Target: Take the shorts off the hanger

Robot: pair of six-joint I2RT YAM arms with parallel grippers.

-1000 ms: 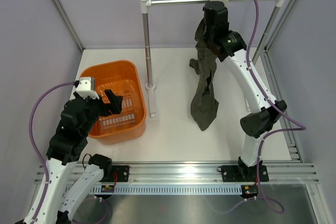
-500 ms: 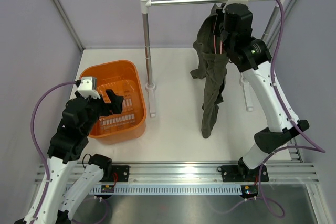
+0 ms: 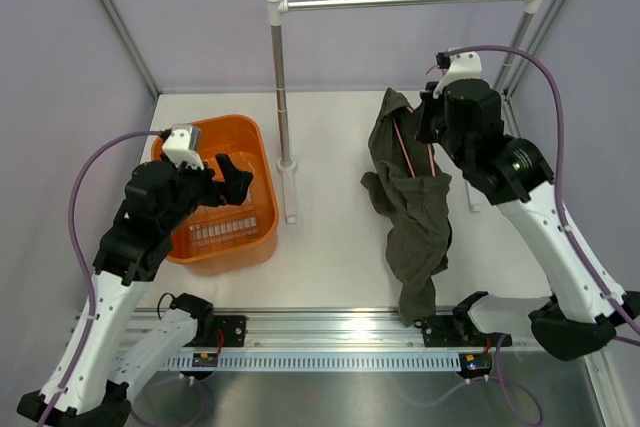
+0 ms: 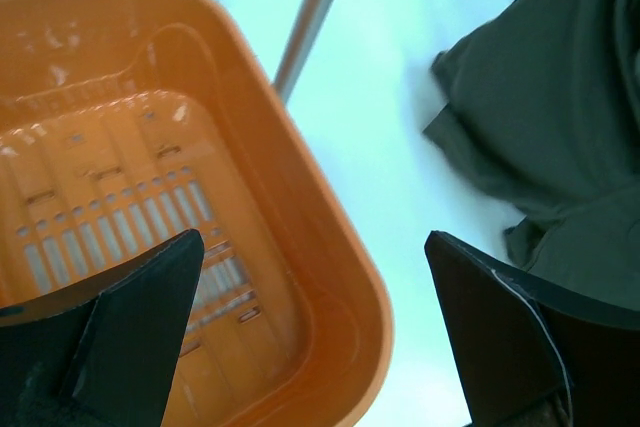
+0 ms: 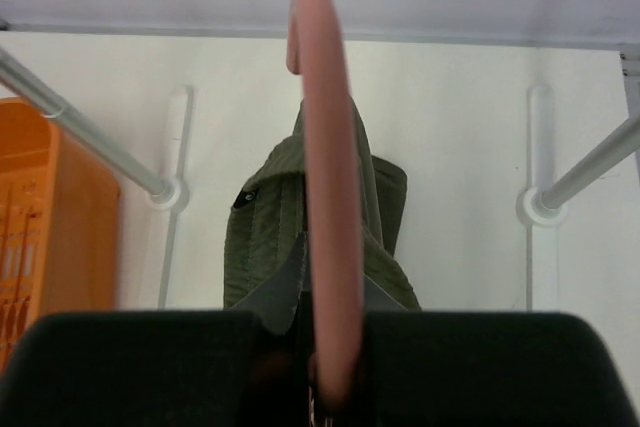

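In hand: freeing the shorts from the hanger
My right gripper clamps the hanger hook. My left gripper, jaws wide, must next grasp the shorts and pull

The shorts, dark olive-grey and crumpled, are draped over the hanger right of centre in the top view, their lower end trailing toward the frame's bottom edge. Two thin pink-red hanger arms cross the fabric. In the right wrist view the hook stands upright mid-frame.
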